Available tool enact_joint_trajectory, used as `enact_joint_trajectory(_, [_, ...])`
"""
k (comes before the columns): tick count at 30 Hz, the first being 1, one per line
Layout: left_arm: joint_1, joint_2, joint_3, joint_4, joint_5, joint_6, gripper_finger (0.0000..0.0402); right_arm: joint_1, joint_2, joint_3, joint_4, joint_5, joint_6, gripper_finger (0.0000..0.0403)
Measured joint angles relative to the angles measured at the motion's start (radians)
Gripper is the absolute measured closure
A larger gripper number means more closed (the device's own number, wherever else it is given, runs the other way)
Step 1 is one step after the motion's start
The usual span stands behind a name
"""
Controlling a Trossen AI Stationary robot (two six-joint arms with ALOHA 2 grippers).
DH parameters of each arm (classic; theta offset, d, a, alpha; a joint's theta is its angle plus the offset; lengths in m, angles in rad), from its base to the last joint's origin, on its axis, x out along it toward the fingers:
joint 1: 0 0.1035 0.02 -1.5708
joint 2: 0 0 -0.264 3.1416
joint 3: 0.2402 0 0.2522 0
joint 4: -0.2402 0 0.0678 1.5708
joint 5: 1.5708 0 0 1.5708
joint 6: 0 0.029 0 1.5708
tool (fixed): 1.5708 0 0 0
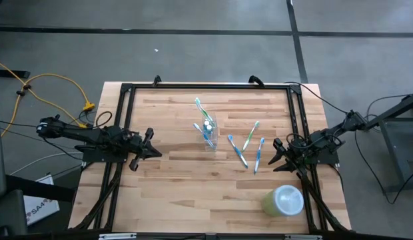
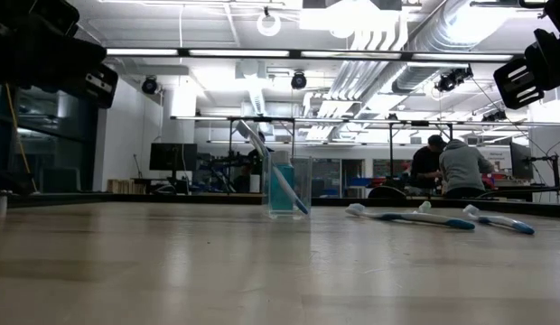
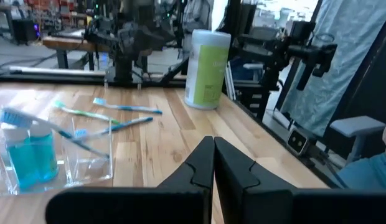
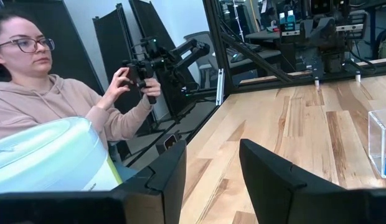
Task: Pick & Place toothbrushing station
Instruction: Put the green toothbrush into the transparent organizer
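A small clear plastic cup [image 1: 208, 133] stands upright on the wooden table near its middle, with two small bottles of blue liquid and two toothbrushes [image 1: 201, 107] leaning in it; it also shows in the low view [image 2: 289, 188] and the left wrist view [image 3: 87, 158]. Three thin blue and green toothbrushes [image 1: 238, 151] [image 1: 251, 135] [image 1: 259, 155] lie flat on the table to its right. My left gripper [image 1: 158, 151] is shut and empty, left of the cup, as the left wrist view [image 3: 213, 148] shows. My right gripper [image 1: 276, 155] is open and empty, just right of the loose toothbrushes, as the right wrist view [image 4: 211, 158] shows.
A larger pale green round container [image 1: 284, 200] stands near the table's front right corner, close to my right arm. A black frame [image 1: 206, 85] runs around the table. A person [image 4: 50, 93] sits beyond the table's edge holding a handheld device.
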Motion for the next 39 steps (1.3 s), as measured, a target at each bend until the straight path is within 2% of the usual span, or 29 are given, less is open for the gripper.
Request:
enact_joint_trajectory(20, [0.0, -0.152, -0.003, -0.19, 0.014, 0.026, 0.0396, 0.0, 0.0, 0.0, 0.0, 0.0, 0.0, 0.0261])
enact_joint_trajectory(23, [0.0, -0.194, -0.003, -0.214, -0.004, 0.008, 0.0396, 0.0, 0.0, 0.0, 0.0, 0.0, 0.0, 0.0261])
enact_joint_trajectory(28, [0.0, -0.203, -0.002, -0.25, -0.103, -0.034, 0.0397, 0.0, 0.0, 0.0, 0.0, 0.0, 0.0, 0.0261])
enact_joint_trajectory(39, [0.0, -0.203, -0.003, -0.257, -0.111, -0.033, 0.0399, 0.0, 0.0, 0.0, 0.0, 0.0, 0.0, 0.0261])
